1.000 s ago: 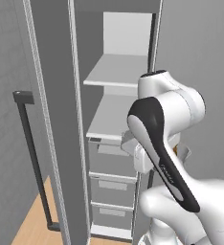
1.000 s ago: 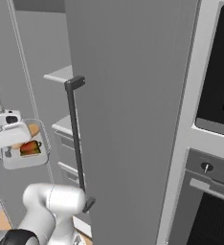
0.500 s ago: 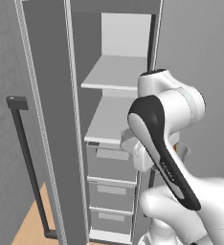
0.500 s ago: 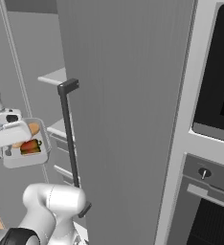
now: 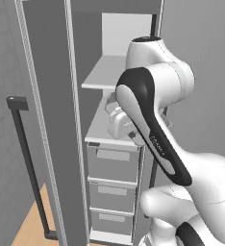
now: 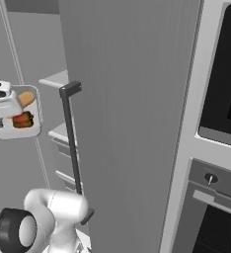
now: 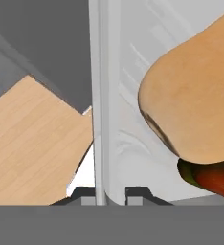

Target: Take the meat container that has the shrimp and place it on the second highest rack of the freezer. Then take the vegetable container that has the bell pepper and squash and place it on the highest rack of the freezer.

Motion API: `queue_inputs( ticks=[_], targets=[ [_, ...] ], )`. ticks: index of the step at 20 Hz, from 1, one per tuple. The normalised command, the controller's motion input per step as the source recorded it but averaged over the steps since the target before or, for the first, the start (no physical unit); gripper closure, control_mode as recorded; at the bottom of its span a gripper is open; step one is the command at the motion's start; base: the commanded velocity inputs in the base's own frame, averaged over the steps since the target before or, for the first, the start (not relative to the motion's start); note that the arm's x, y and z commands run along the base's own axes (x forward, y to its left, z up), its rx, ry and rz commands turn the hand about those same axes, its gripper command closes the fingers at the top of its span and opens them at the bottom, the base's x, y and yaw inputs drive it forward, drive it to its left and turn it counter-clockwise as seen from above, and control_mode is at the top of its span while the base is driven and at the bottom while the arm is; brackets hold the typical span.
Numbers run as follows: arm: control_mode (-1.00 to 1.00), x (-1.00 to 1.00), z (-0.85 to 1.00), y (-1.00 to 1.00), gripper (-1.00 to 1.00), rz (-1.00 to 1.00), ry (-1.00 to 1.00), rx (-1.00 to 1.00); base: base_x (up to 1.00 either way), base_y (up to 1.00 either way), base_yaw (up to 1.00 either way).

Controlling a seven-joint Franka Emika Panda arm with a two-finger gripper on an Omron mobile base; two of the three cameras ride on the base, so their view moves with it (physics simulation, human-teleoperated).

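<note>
The pincer [image 7: 103, 195] is clamped on the vegetable container's [image 7: 133, 95] rim (squash [image 7: 190, 95] and bell pepper [image 7: 214, 177] inside).

My arm [image 5: 153, 120] has a glossy white plastic shell with glossy black joint covers. The freezer [image 5: 47, 96] is matt grey, smooth; its handle [image 6: 70, 138] is dark and matt. The container [image 7: 133, 95] I hold is smooth translucent white plastic. The squash [image 7: 195, 91] is matt tan, the bell pepper [image 7: 217, 179] glossy red. The floor [image 7: 32, 143] is pale wood-grain.
</note>
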Motion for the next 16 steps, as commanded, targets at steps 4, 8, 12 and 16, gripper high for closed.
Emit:
queue_inputs(
  ticks=[4, 8, 12, 16],
  targets=[
    [-1.0, 0.92, 0.1, -0.04, 1.0, -0.26, -0.12, 0.26, 0.0, 0.0, 0.0],
    [-1.0, 0.98, 0.1, 0.26, 1.0, -0.3, -0.15, 0.14, 0.0, 0.0, 0.0],
    [-1.0, 1.0, 0.26, 0.54, 1.0, -0.33, -0.06, 0.02, 0.0, 0.0, 0.0],
    [-1.0, 1.0, 0.11, 0.03, 1.0, -0.22, 0.0, 0.09, 0.0, 0.0, 0.0]
  ],
)
